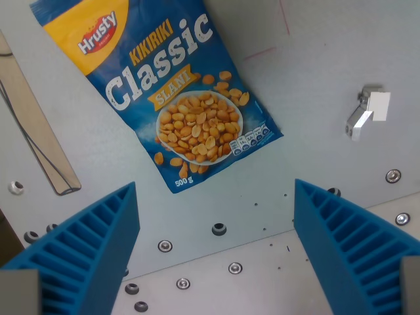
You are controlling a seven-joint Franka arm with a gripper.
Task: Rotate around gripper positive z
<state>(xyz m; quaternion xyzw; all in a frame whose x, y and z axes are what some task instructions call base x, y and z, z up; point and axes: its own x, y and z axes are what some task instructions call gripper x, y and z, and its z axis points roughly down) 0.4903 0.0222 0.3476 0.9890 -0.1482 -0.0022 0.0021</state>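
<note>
A blue bag of Hrusty Kikiriki Classic peanuts [172,85] lies flat on the grey table, tilted, filling the upper left of the wrist view. My gripper [216,246] hangs above the table below the bag. Its two blue ribbed fingers [79,249] stand wide apart at the lower left and lower right of the view, with nothing between them. The gripper is open and touches nothing.
A wooden strip with a dark cable [36,131] runs along the wrist view's left. A small white and metal bracket [367,111] stands at the right. Several bolt holes and screws [218,229] dot the metal table plate [315,72]. Faint red lines mark the upper right.
</note>
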